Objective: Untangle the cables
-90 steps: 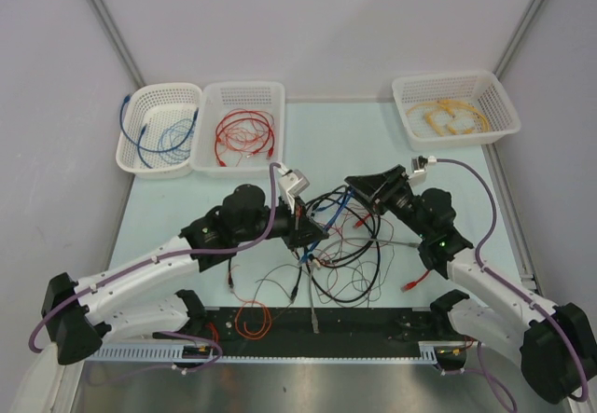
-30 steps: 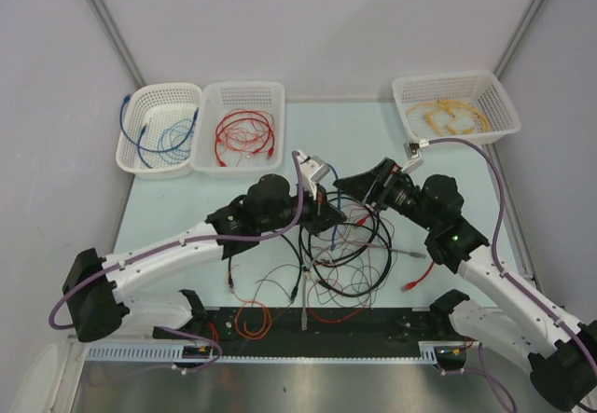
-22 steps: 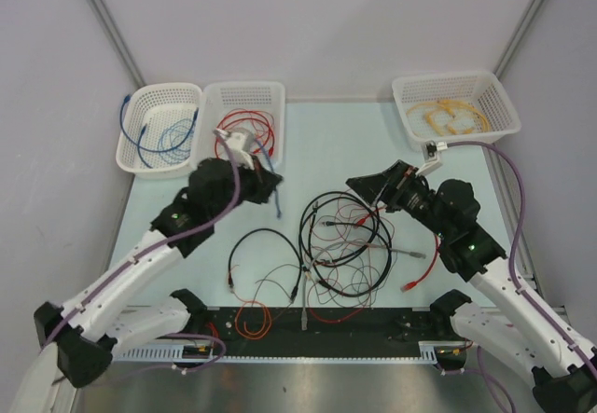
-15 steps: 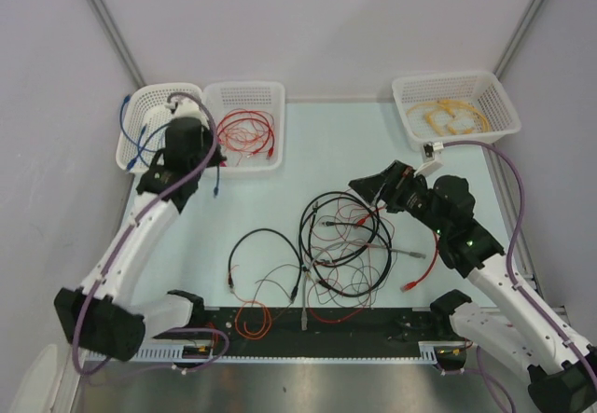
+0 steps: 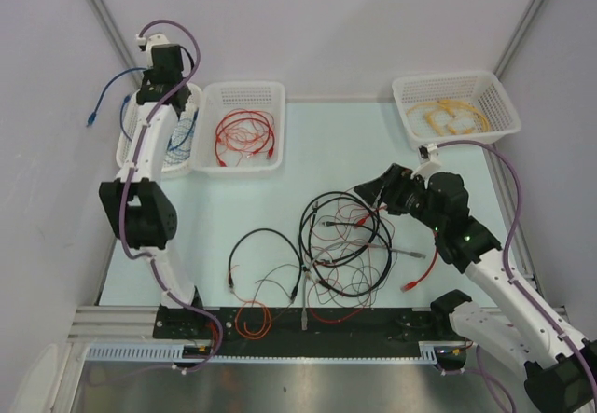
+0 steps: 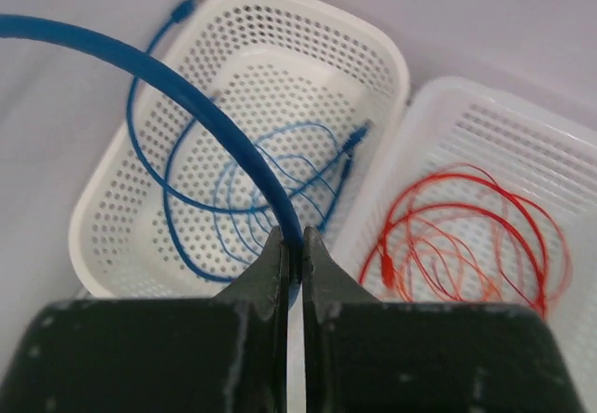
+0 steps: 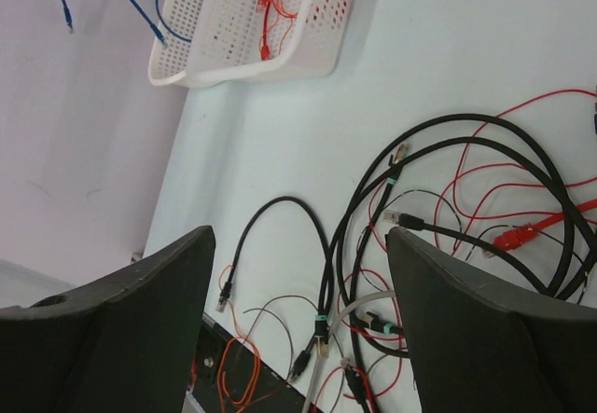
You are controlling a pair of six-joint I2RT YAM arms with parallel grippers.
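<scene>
The cables lie in a jumble mid-table: black loops, thin red and reddish-brown wires, with small plug ends. They also show in the right wrist view. My left gripper is raised high over the far-left basket. In the left wrist view the gripper is shut on a blue cable, which arcs out to the left with its plug hanging free. My right gripper hovers above the jumble's right side. In the right wrist view it is open wide and empty.
The far-left basket holds coiled blue cables. The basket beside it holds red cables. A third basket at the back right holds yellow cables. A separate black cable and an orange one lie near the front rail.
My left arm has swung from the jumble to the back left and risen over the blue basket, carrying the blue cable. My right gripper has drawn back slightly to the right.
</scene>
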